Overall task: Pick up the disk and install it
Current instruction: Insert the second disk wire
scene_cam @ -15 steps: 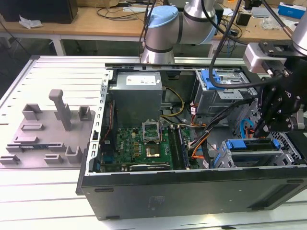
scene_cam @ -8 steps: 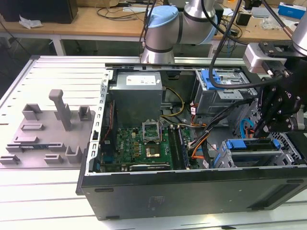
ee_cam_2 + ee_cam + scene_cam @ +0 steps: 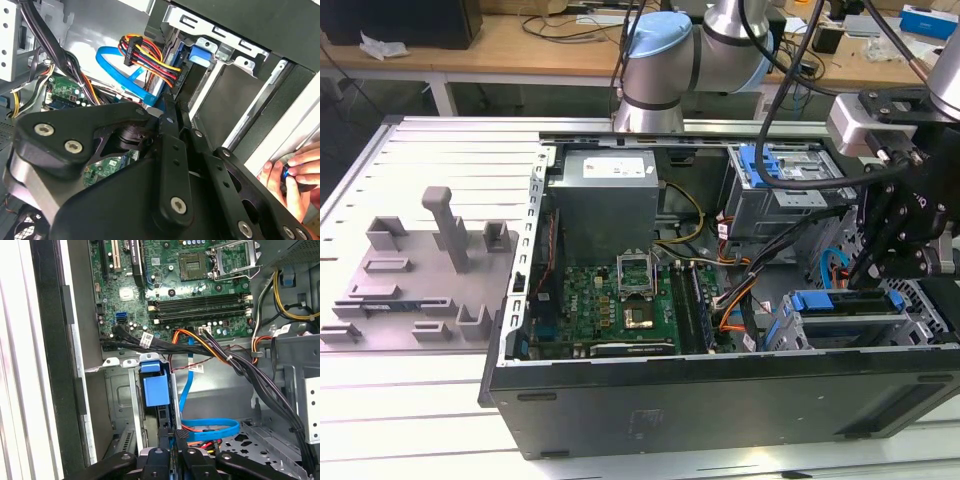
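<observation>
Black linkage gripper (image 3: 172, 440) inside open black computer case (image 3: 720, 400), fingers nearly together, pinching the edge of the silver disk with bright blue bracket (image 3: 155, 390). Disk stands on edge in the grey metal drive bay (image 3: 117, 400), beside green motherboard (image 3: 190, 285).

Behind the grooved metal table (image 3: 440, 150) we see a long wooden desk (image 3: 500, 45) strewn with cables (image 3: 575, 25), and dark floor (image 3: 380, 95) beneath it.

Beside the green motherboard (image 3: 200, 295), a bright blue bracket (image 3: 155, 387); a black gripper (image 3: 172, 437); orange-and-black cables (image 3: 215, 347).
</observation>
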Motion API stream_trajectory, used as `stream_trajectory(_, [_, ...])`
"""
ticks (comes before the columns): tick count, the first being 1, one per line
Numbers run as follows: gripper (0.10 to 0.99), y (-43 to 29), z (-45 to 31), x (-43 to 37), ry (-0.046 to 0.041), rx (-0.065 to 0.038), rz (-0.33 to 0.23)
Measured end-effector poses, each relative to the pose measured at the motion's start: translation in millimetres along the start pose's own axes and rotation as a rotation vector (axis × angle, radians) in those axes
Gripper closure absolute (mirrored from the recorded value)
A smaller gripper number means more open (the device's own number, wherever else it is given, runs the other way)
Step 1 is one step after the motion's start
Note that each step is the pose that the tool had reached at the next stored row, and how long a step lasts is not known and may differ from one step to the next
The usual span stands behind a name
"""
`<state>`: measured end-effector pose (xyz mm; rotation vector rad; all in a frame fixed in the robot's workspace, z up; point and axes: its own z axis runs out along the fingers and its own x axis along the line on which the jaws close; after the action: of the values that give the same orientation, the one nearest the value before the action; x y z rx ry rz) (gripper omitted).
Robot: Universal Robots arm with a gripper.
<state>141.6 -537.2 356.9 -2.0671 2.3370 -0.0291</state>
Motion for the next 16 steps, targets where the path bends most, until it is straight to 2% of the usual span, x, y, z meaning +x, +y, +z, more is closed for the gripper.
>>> stream_trajectory(16, [0.925,-1.5,4.2,0.0,-0.0008,-0.003,-0.037])
